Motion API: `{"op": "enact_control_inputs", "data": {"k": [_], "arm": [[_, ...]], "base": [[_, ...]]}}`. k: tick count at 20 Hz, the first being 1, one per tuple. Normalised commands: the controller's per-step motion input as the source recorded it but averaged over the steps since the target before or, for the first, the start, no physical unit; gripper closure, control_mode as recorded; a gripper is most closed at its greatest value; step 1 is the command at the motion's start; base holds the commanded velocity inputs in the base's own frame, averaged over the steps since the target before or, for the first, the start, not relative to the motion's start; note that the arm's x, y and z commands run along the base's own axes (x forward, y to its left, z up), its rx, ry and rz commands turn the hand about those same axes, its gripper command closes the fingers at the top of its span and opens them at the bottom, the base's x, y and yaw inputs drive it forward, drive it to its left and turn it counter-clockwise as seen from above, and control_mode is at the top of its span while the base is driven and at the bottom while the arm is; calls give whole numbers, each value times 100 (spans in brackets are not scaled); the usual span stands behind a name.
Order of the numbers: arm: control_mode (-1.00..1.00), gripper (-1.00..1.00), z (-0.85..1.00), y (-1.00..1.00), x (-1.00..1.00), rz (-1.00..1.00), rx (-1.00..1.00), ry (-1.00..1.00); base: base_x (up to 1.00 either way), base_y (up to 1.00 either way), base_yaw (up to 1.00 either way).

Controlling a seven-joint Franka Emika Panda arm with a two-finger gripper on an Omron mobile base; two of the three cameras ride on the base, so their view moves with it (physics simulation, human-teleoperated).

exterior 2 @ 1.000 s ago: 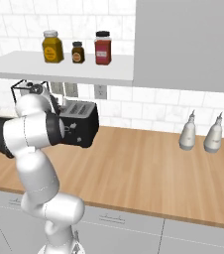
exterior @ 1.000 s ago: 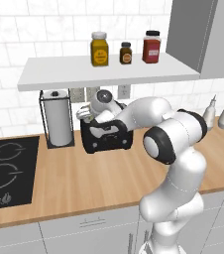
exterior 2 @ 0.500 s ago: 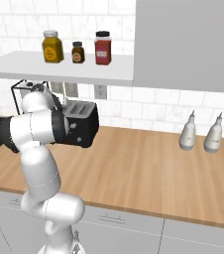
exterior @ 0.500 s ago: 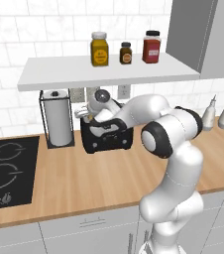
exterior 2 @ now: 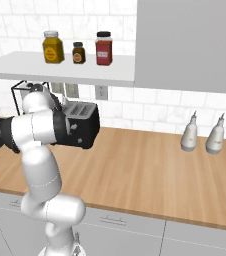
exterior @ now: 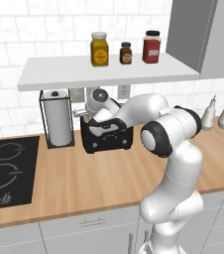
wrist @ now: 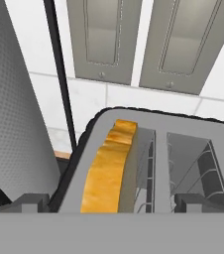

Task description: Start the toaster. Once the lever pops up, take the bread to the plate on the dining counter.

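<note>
Toaster (exterior: 106, 136) sits at back of the wood counter (exterior: 84, 183) vs tiled wall, paper-towel roll (exterior: 58, 120) just beside it on its left, shelf (exterior: 104, 72) low overhead; counter in front is open. Bread (wrist: 109, 166) stands upright in toaster's left slot, crust poking out; right slot bare. Gripper (wrist: 111, 202) hangs above the slots, jaws spread wide, gripping nothing, one tip left of the left slot, the other over the right slot.

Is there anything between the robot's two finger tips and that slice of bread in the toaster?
Nothing. In the hand view the open gripper hangs right over the bread, which stands in the left slot of the toaster.
</note>
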Motion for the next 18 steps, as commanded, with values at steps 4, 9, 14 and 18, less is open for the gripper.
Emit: {"op": "enact_control_inputs", "data": {"k": [4, 9, 14, 18], "arm": [[-100, -100, -19, 0, 0, 0, 0, 0], [-100, -100, -6, 0, 0, 0, 0, 0], [-100, 100, -1, 0, 0, 0, 0, 0], [-100, 100, 0, 0, 0, 0, 0, 0]], "base": [[0, 0, 0], [0, 0, 0], [0, 0, 0], [0, 0, 0]]}}
